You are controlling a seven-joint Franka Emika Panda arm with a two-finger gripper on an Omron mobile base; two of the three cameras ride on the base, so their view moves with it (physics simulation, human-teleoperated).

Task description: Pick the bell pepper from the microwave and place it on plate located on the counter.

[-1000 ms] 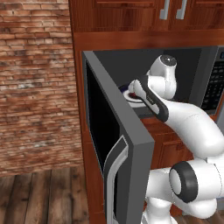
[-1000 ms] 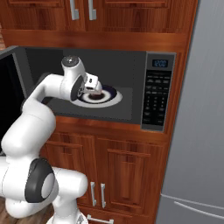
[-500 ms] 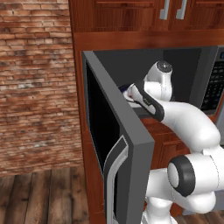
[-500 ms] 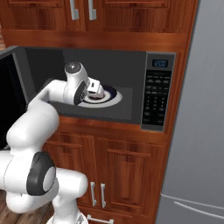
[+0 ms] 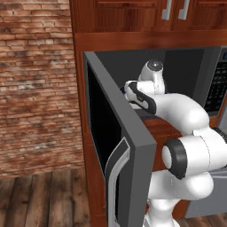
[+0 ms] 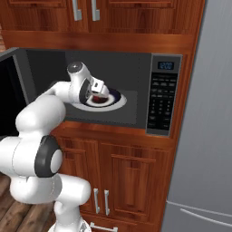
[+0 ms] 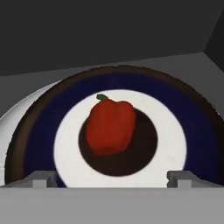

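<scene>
Bell pepper (image 7: 110,126) lying on the dark centre of a blue-rimmed dish (image 7: 183,131), stem pointing away, well inside the microwave (image 6: 136,68). Not yet lifted, not yet touched. Dish sitting on the white turntable (image 6: 118,105) on the microwave floor. Gripper (image 7: 111,178) poised just in front of the pepper, jaws spread as wide as they go, fingertips (image 7: 39,178) low at either side with nothing between them. From the right base view, hand (image 6: 96,88) reaching in over the dish; microwave door (image 5: 119,146) swung fully open to the left. So, door stage done, approach lined up. Left to do, by the look of it: closing in on the pepper, gripping, drawing it out past the door, carrying it to the plate on the counter.
</scene>
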